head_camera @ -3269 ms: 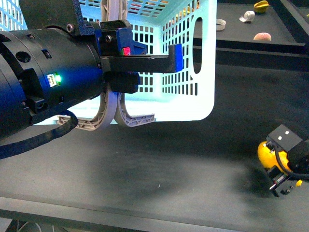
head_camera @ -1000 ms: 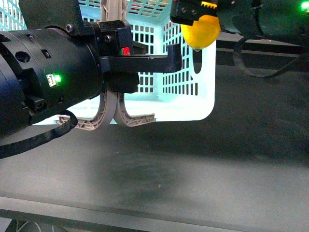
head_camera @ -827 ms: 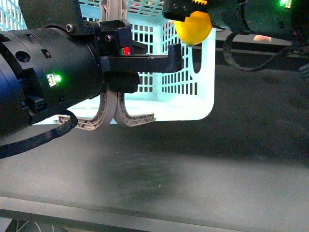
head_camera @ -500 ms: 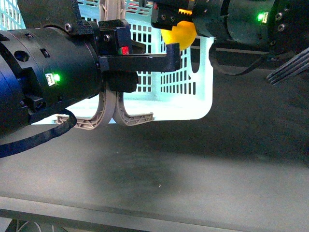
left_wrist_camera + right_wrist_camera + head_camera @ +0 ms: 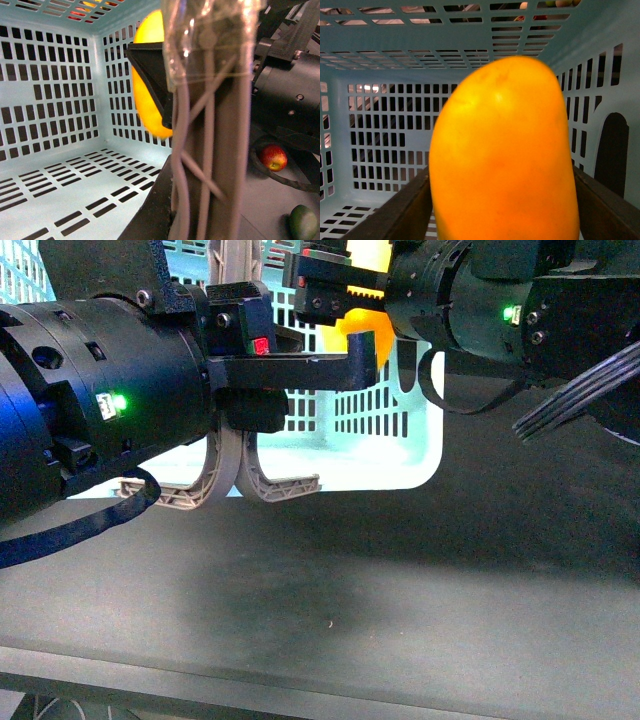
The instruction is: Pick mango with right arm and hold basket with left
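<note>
Dark table (image 5: 400, 580) w/ a big light-blue slotted basket (image 5: 400, 455) held up above it. The bulky black left arm fills the near side in the front view; left gripper (image 5: 262, 388) is clamped narrow on the basket's grey-brown handles (image 5: 235, 475), pinched together btwn its long finger and lower block. The right gripper (image 5: 345, 315) reaches in from the other side at the basket's top edge, its claw opening around the yellow-orange mango (image 5: 502, 155). The wrist views show the fruit inside the basket opening, near one slotted wall and above the floor, not touching it. Step in hand, by my reading: setting the mango in. To do it well, lower straight down, clear of the rim and the left arm's long finger close by, and open fully only once the fruit is low enough not to drop and roll; the left grip should not shift. Outside the basket, left wrist view: a red apple (image 5: 273, 157) and a green fruit (image 5: 302, 223). Count: 1 basket, 2 handles, 2 grippers, 1 mango, 1 apple, 1 green fruit.
</note>
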Available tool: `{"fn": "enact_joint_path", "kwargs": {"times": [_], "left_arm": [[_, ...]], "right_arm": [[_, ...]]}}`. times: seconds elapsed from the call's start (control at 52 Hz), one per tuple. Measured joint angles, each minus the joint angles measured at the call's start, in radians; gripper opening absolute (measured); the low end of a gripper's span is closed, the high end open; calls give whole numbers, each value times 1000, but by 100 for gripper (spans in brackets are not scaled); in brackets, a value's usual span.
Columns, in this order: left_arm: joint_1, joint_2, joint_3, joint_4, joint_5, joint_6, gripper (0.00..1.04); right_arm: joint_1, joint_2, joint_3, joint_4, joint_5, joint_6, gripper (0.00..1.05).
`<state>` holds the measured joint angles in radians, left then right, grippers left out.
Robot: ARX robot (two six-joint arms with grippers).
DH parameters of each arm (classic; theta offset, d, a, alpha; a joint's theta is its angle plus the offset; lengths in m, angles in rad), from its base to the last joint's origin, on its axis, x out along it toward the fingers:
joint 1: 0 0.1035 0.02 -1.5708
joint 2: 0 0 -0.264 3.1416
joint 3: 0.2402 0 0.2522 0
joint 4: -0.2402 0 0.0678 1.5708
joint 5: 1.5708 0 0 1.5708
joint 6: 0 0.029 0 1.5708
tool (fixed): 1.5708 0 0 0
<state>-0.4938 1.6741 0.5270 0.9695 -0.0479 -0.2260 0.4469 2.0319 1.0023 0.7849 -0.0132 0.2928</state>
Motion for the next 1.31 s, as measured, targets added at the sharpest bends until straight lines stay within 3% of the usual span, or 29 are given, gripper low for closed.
{"fn": "enact_joint_path", "kwargs": {"times": [0.135,0.538,0.712,0.942,1.154,1.308], "left_arm": [[0,0,-1,0,3,3,5],[0,1,-8,-4,-3,-3,5],[1,1,-8,-4,-1,-6,5],[0,2,-8,-4,1,-6,5],[0,1,-8,-4,3,-6,5],[0,1,-8,-4,2,-6,5]], "right_arm": [[0,5,3,21,3,5,98],[-16,-142,-122,74,31,4,96],[-63,-298,-230,100,59,23,96],[-147,-535,-461,144,169,22,96],[-206,-758,-673,108,227,19,96],[-237,-927,-772,1,244,28,96]]}}
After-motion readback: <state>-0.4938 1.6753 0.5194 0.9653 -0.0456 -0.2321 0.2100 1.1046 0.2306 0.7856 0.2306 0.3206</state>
